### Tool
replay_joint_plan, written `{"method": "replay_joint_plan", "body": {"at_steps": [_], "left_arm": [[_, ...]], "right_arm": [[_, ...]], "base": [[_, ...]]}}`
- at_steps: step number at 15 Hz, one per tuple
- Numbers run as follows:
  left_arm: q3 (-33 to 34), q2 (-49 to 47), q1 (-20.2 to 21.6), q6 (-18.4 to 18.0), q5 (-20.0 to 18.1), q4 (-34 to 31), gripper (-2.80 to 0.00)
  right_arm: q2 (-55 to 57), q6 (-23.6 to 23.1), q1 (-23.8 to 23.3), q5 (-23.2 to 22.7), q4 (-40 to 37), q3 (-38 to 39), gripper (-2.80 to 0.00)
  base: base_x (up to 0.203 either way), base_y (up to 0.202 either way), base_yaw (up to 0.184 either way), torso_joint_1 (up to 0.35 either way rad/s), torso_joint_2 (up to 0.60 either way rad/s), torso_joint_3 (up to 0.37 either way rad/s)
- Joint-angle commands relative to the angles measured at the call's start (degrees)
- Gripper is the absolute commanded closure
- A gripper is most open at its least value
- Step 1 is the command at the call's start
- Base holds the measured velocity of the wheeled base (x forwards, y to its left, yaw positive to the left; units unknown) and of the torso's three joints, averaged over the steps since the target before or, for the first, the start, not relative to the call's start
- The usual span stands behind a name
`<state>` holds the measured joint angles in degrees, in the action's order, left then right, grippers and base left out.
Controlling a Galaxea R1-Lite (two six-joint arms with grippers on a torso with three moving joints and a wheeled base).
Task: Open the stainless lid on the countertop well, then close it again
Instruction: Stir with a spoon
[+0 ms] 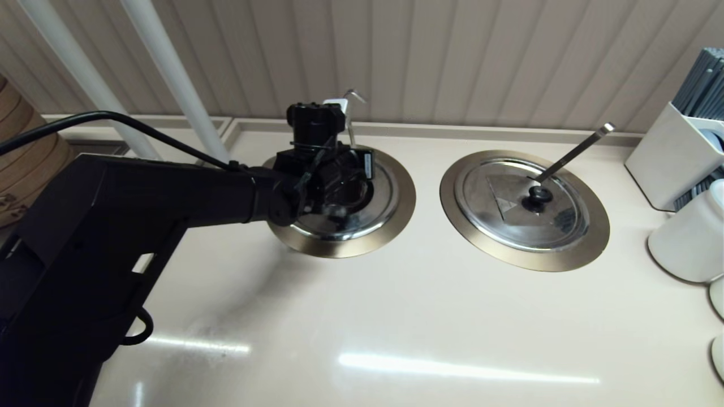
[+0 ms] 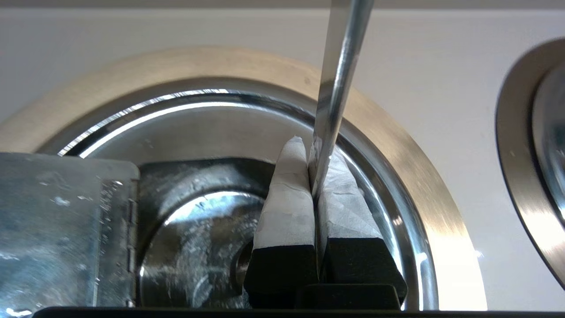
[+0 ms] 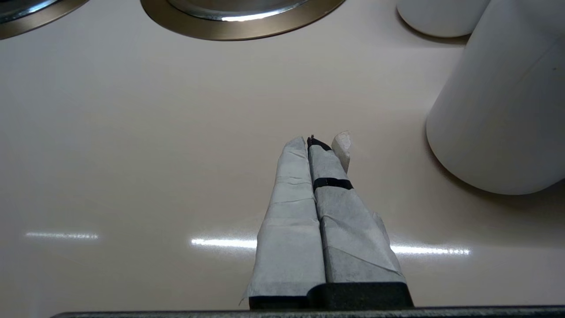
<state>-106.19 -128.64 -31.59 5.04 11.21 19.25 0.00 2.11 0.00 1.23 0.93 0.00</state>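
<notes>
The countertop well [image 1: 403, 212], ringed by a bronze-gold collar [image 2: 397, 145], lies at the back left. Its thin hook-ended ladle rod [image 1: 352, 104] rises behind my left arm. My left gripper [image 1: 341, 183] hangs over the stainless lid [image 1: 387, 189]. In the left wrist view the gripper [image 2: 309, 148] is shut with the ladle rod [image 2: 342, 66] running down between its taped fingers [image 2: 287, 198]. Beside a hinged steel plate [image 2: 66, 221] the lid is open and the pot's inside [image 2: 198, 247] shows. The black knob is hidden. My right gripper [image 3: 315, 141] is shut and empty over bare counter.
The twin well [image 1: 588, 237] with its closed lid [image 1: 509, 198] and flat ladle handle [image 1: 577, 150] lies to the right. White containers [image 1: 687, 237] and a box of grey sticks [image 1: 673, 158] crowd the right edge. A bamboo steamer [image 1: 22, 152] and white poles [image 1: 169, 79] stand at the left.
</notes>
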Motion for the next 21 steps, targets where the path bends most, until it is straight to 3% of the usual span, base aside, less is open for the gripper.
{"method": "replay_joint_plan", "body": {"at_steps": [1,3,5,14,16,19,21], "left_arm": [[-0.59,-2.12,0.03,-0.72,1.68,4.41,0.00],[-0.24,-3.04,0.04,-6.02,4.36,9.03,0.00],[0.01,-2.88,0.29,-9.68,6.97,9.57,0.00],[6.42,2.96,1.17,-19.04,7.61,9.21,0.00],[7.84,3.92,1.09,-19.45,8.12,8.57,0.00],[7.84,5.19,1.00,-18.52,7.62,2.44,0.00],[7.33,5.70,0.67,-14.62,5.09,-2.19,0.00]], "right_arm": [[0.00,0.00,0.00,0.00,0.04,0.26,0.00],[0.00,0.00,0.00,0.00,0.04,0.26,0.00],[0.00,0.00,0.00,0.00,0.04,0.26,0.00],[0.00,-0.04,0.00,0.00,0.04,0.26,0.00],[0.00,0.00,0.00,0.00,0.04,0.26,0.00],[0.00,0.00,0.00,0.00,0.04,0.26,0.00],[0.00,0.00,0.00,0.00,0.04,0.26,0.00]], "base": [[0.000,0.000,0.000,0.000,0.00,0.000],[0.000,0.000,0.000,0.000,0.00,0.000],[0.000,0.000,0.000,0.000,0.00,0.000],[0.000,0.000,0.000,0.000,0.00,0.000],[0.000,0.000,0.000,0.000,0.00,0.000],[0.000,0.000,0.000,0.000,0.00,0.000],[0.000,0.000,0.000,0.000,0.00,0.000]]}}
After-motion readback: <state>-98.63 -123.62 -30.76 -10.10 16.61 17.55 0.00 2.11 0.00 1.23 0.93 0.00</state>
